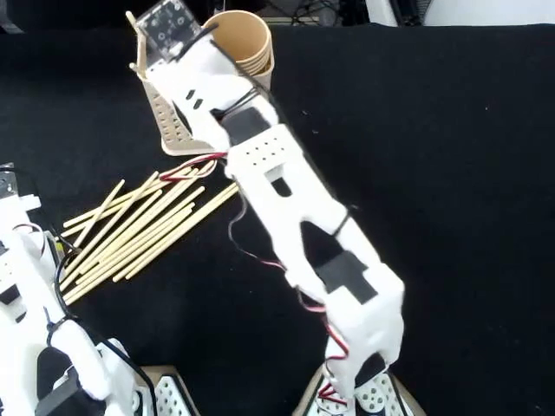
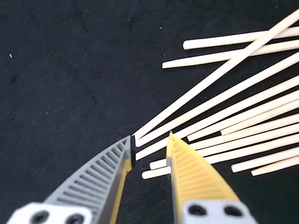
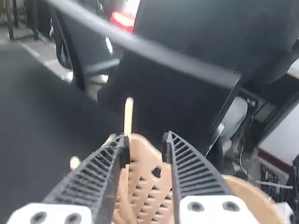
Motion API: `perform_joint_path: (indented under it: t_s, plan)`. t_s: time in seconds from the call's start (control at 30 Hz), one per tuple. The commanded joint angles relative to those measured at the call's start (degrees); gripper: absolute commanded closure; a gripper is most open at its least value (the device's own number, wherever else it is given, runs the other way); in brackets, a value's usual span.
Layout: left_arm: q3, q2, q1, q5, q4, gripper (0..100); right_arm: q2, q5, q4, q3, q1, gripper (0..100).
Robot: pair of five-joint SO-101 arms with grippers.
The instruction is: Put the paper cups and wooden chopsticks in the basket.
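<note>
Several wooden chopsticks [image 1: 139,227] lie fanned on the black table. My left gripper [image 2: 151,140] is open low over their near ends, with a few chopstick [image 2: 210,116] ends between its grey and yellow fingertips. My right arm stretches across to the perforated plastic basket [image 1: 173,126] at the back. My right gripper [image 3: 144,140] hangs open just above the basket [image 3: 145,186], nothing between its fingers. One chopstick [image 3: 128,114] stands upright in the basket, and its tip [image 1: 139,43] pokes up beside the wrist. A stack of paper cups [image 1: 243,42] stands in the basket.
The black cloth [image 1: 434,173] covers the table, with open room to the right of my right arm. My left arm [image 1: 30,286] sits at the front left corner. Beyond the table's far edge are dark furniture and cables [image 3: 187,56].
</note>
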Motion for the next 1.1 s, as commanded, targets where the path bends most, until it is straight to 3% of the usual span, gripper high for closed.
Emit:
perform_joint_path:
  t_s: [0.0,0.13,0.2,0.47,0.57,0.8,0.97,1.07]
  plan:
    - [-2.1,-1.2,5.6,-0.6,0.7,86,-12.4,-0.4,5.6,-3.5,-1.0,86.5]
    - [-0.3,-1.2,11.8,-0.8,2.4,77,-21.8,-0.2,12.3,-3.1,-3.5,86.5]
    - [0.9,-1.2,15.3,-4.2,1.9,72,-24.8,-0.1,15.8,-3.3,-4.0,86.4]
    - [5.7,-1.1,19.5,-18.5,-8.0,73,-35.0,1.5,34.5,-3.6,-3.7,86.8]
    - [6.0,-1.1,22.7,-18.9,-7.9,73,-39.6,6.0,40.5,-3.6,-3.7,86.8]
    - [6.3,0.5,33.1,-19.2,-7.9,73,-48.7,6.6,48.8,-3.6,-3.6,86.8]
    - [3.1,6.5,40.4,-18.9,-8.4,73,-53.8,6.3,55.6,-3.0,2.3,86.8]
    - [-1.2,12.0,40.7,-18.9,-8.4,73,-56.2,6.3,61.0,-3.0,8.1,86.8]
